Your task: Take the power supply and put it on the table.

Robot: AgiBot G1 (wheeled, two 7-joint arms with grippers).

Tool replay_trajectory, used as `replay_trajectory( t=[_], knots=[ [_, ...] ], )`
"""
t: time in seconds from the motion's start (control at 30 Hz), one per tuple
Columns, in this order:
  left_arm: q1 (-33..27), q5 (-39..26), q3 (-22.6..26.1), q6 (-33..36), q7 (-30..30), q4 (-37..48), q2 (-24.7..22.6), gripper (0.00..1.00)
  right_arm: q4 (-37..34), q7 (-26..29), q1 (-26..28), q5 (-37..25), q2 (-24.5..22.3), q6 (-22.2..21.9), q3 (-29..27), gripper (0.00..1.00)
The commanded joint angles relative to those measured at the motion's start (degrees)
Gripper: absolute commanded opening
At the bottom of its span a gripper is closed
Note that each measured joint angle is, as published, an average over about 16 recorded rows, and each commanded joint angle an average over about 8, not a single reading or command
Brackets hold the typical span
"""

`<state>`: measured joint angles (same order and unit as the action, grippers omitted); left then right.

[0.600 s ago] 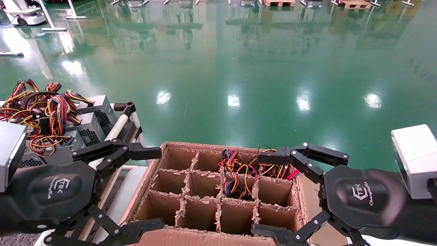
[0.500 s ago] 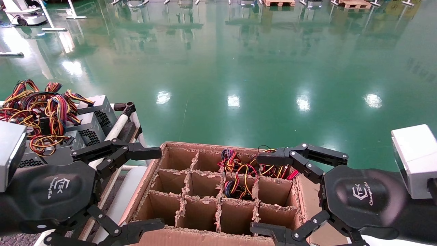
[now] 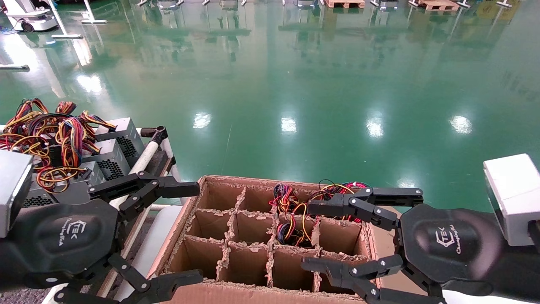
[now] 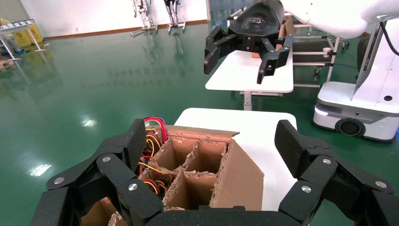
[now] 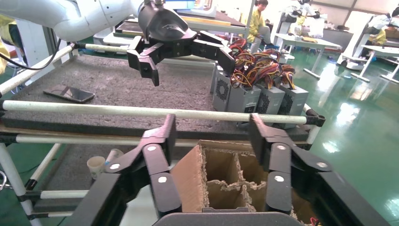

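Note:
Several silver-grey power supplies (image 3: 113,157) with wire bundles stand on the dark grey table (image 5: 117,82) at the left. More coloured wires (image 3: 295,209) poke out of the back cells of the cardboard box (image 3: 177,230); the bodies beneath them are hidden. My left gripper (image 3: 199,232) hangs open over the box's left edge, holding nothing. My right gripper (image 3: 306,235) is open above the box's right cells, close to the wires. In the right wrist view, that gripper (image 5: 212,129) frames bare cells. The left wrist view shows its own gripper (image 4: 211,141) over the box corner.
The box rests on a white tabletop (image 4: 268,136). White tube rails (image 5: 141,111) edge the grey table, which also bears a phone (image 5: 69,94). A paper cup (image 5: 96,165) sits below the rails. Green floor lies beyond the box.
My right gripper has stayed in place over the box, its fingers drawn somewhat closer together and turned flatter. The left arm has not moved.

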<state>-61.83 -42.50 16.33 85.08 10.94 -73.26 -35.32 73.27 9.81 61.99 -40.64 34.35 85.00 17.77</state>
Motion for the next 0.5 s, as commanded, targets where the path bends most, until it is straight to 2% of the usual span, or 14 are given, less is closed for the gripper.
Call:
replay_trajectory(
  t=[0.03,0.23,0.5],
  knots=[
    [0.14,0.33,-0.13,0.16,-0.03,-0.02,0.09,1.00,0.00,0.00,0.00,0.00,0.00,0.00,0.00,0.00],
    [-2.17,-4.47,2.04,-2.95,1.30,1.57,-2.08,1.00,-0.02,-0.01,0.01,0.00,0.00,0.01,0.01,0.00],
    [-10.39,-12.68,7.03,-6.03,4.87,9.58,-8.99,1.00,-0.03,-0.02,0.02,0.01,0.00,0.01,0.03,0.00]
  ],
)
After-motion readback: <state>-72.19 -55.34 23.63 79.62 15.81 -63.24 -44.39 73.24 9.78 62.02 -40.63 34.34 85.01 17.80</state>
